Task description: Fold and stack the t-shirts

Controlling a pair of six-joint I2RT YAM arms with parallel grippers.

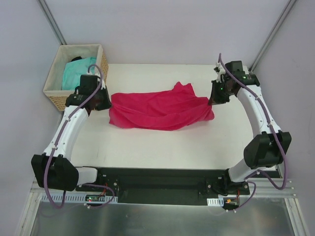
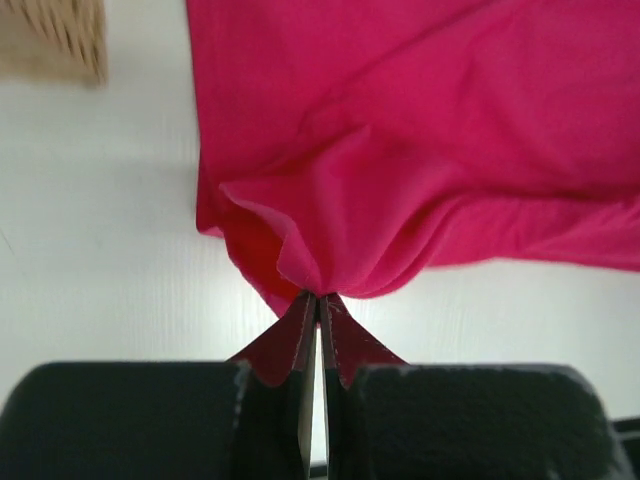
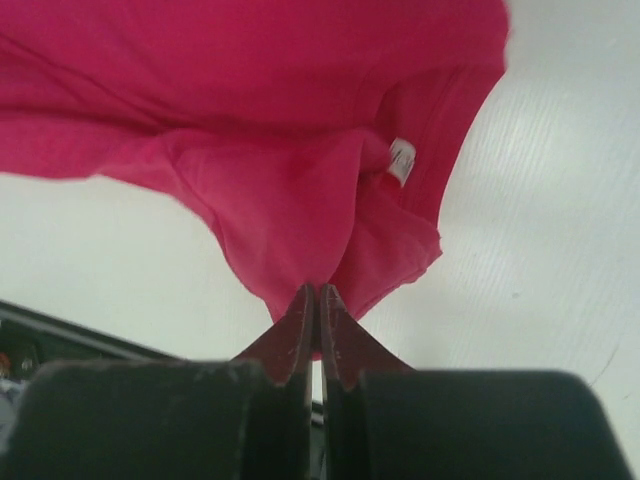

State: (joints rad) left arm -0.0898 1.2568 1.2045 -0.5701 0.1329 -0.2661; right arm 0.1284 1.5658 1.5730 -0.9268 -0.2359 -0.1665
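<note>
A crimson-pink t-shirt hangs stretched between both arms over the white table, sagging in the middle. My left gripper is shut on the shirt's left end; the left wrist view shows the pinched fabric bunching at my left gripper. On the other end my right gripper is shut too. The right wrist view has the cloth gathered at the right gripper, with a small white neck label just above. A turquoise t-shirt lies crumpled in the wicker basket.
The woven wicker basket stands at the table's back left corner, close behind the left arm; its corner shows in the left wrist view. White table lies in front of the shirt. Grey walls and metal frame poles surround the table.
</note>
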